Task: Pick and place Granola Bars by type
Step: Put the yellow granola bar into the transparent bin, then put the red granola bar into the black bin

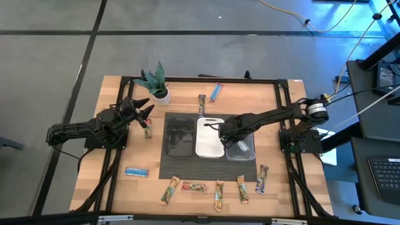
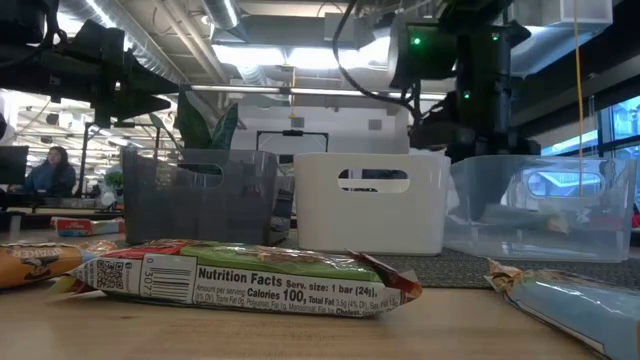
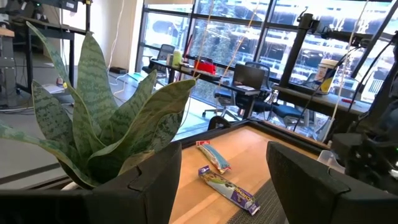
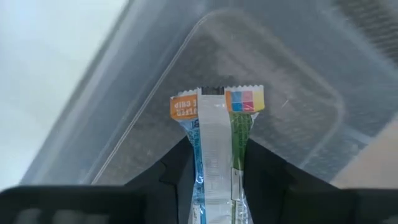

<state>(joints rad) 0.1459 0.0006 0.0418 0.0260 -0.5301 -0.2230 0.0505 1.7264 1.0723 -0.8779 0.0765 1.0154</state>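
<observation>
The left gripper (image 1: 145, 111) hangs above the table (image 1: 119, 156) at its left side, just beside the plant (image 1: 156, 81), its fingers (image 3: 155, 180) spread wide and holding nothing. Below it a bar (image 1: 148, 129) lies on the wood, and a blue bar (image 1: 137, 172) lies nearer the front edge. At the back, one bar (image 1: 201, 104) and a blue bar (image 1: 216, 92) lie near each other. On the dark mat in the middle stand three trays side by side: black tray (image 1: 179, 134), white tray (image 1: 210, 139), clear tray (image 1: 245, 152). Along the front edge five bars lie in a row (image 1: 169, 190), (image 1: 194, 187), (image 1: 219, 195), (image 1: 242, 189), (image 1: 262, 179). The right arm reaches in from the right, its gripper (image 1: 226, 136) over the clear tray beside the white one. Its fingers (image 4: 180, 168) are narrow, clamped on a bar (image 4: 216, 143) with a blue and green wrapper, held above the clear tray's floor.
</observation>
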